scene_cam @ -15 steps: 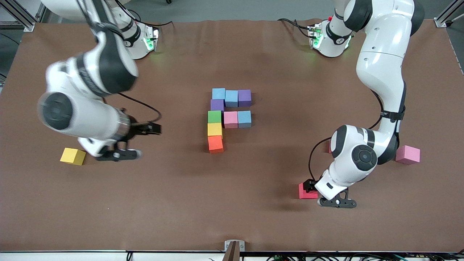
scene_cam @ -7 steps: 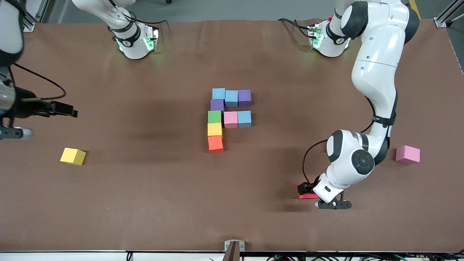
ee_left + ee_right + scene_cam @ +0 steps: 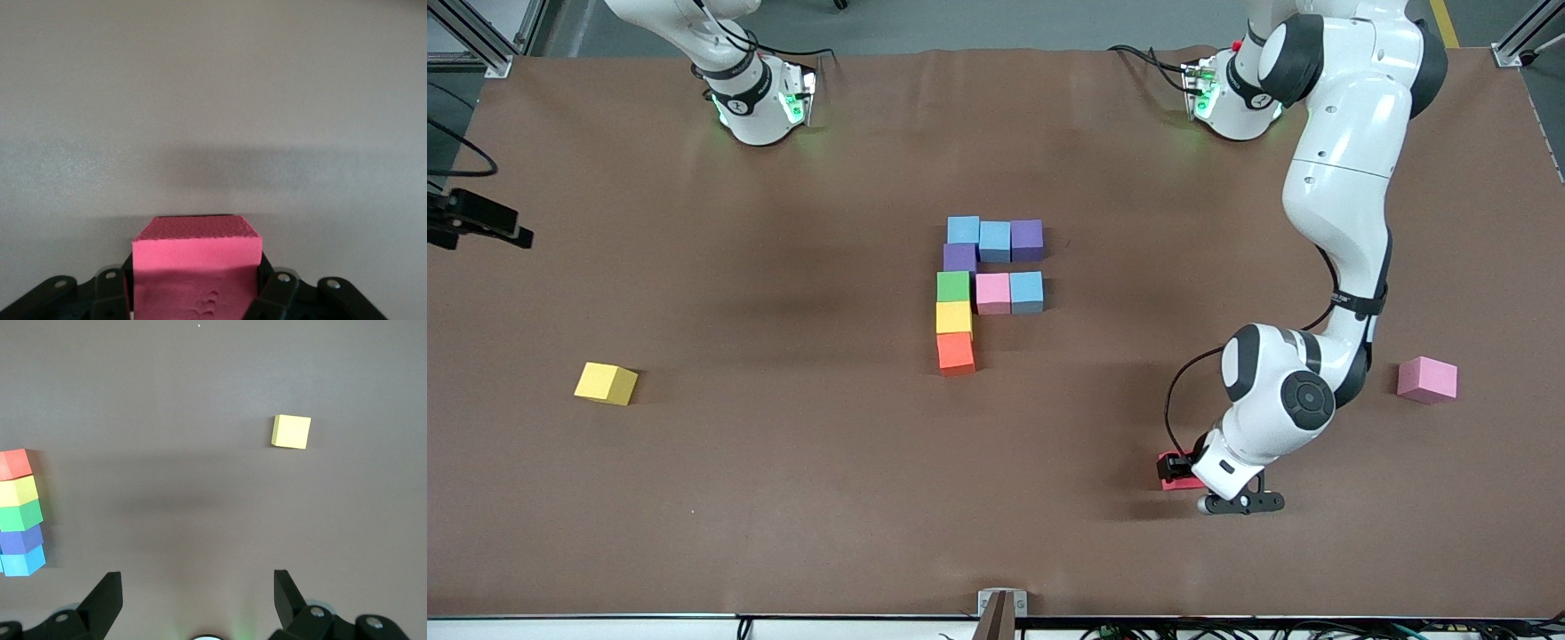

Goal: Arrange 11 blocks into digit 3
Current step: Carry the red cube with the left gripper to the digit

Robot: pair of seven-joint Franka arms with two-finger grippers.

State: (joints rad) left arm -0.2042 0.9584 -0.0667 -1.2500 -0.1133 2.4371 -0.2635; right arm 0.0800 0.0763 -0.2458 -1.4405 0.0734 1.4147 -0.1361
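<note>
A: Red block point(image 3: 195, 267), down toward the left arm's end and nearer the camera than the figure – the left gripper point(image 3: 1183, 471) is just closing on it; a moment ago its fingers were spread!

B: So that's one being picked for the digit 3 point(image 3: 987, 289), nine cubes so far, bottom bar missing.

A: And the right gripper point(image 3: 198, 600) has swung away to the table's edge, fingers wide, empty, waiting.

B: Yellow block point(image 3: 606, 383) and a mauve-pink cube point(image 3: 1427, 380) sit loose.

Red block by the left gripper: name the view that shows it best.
The left wrist view: the red block fills the space between the left gripper's fingers, with both closing on it. The front view shows only a sliver beside the arm. The right wrist view misses it.
</note>
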